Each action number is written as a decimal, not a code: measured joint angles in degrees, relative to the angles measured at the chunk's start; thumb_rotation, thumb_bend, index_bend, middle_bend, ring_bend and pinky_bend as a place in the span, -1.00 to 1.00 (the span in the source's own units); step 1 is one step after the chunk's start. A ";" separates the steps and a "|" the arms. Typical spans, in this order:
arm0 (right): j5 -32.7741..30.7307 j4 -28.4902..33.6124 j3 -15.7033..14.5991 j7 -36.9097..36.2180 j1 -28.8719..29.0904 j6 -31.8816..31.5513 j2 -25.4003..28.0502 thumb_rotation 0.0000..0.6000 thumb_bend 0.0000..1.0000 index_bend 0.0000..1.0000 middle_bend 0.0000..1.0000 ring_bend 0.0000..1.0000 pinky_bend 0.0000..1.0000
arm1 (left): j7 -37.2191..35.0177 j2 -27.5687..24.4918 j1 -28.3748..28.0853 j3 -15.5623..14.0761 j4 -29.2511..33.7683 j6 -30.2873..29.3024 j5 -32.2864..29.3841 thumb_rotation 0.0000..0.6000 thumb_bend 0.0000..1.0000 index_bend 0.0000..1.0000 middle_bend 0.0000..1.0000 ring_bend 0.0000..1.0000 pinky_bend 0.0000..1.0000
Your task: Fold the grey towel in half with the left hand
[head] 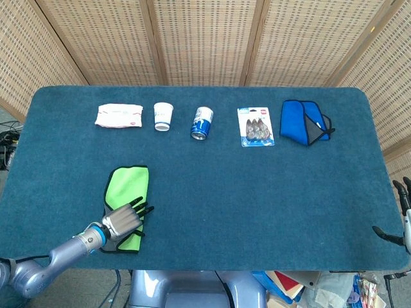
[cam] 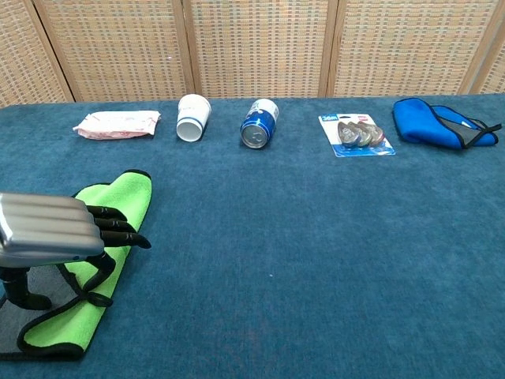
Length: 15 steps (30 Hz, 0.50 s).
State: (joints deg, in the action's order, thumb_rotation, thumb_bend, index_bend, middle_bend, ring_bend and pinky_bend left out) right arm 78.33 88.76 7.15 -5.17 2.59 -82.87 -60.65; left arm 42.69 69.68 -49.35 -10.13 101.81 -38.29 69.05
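Observation:
The towel [head: 126, 185] lies at the front left of the blue table [head: 257, 199], doubled over with its bright green face [cam: 112, 199] up and a black hem around it. A strip of its grey side [cam: 8, 332] shows at the near end. My left hand [head: 122, 222] touches the towel's near half, three fingers [cam: 118, 229] stretched out, the index finger bent down to the black hem, thumb pointing down toward the cloth; no pinch on the towel shows. My right hand [head: 403, 218] hangs past the table's right front edge, fingers apart and holding nothing.
Along the back of the table lie a pink packet [head: 119, 115], a white paper cup [head: 163, 116], a blue can [head: 201, 122] on its side, a blister pack [head: 256, 126] and a blue pouch [head: 303, 121].

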 measured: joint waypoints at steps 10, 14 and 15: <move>0.10 0.09 -0.03 0.06 -0.05 -0.16 0.00 1.00 -1.00 -1.00 -1.00 -1.00 -1.00 | -0.42 0.77 -0.15 -0.50 -0.58 -0.54 0.17 1.00 -0.42 0.08 -1.00 -1.00 -1.00; 0.14 0.12 -0.03 0.01 -0.07 -0.21 0.03 1.00 -1.00 -1.00 -1.00 -1.00 -1.00 | -0.38 0.87 -0.23 -0.72 -0.70 -0.69 0.05 1.00 -0.39 0.12 -1.00 -1.00 -1.00; 0.14 0.13 -0.02 -0.01 -0.07 -0.22 0.03 1.00 -1.00 -1.00 -1.00 -1.00 -1.00 | -0.36 0.88 -0.24 -0.77 -0.71 -0.74 0.02 1.00 -0.35 0.13 -1.00 -1.00 -1.00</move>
State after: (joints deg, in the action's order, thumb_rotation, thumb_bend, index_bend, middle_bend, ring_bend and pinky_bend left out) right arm 78.47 88.88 7.13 -5.18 2.52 -83.09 -60.62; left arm 42.33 70.56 -49.59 -10.89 101.11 -39.03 69.07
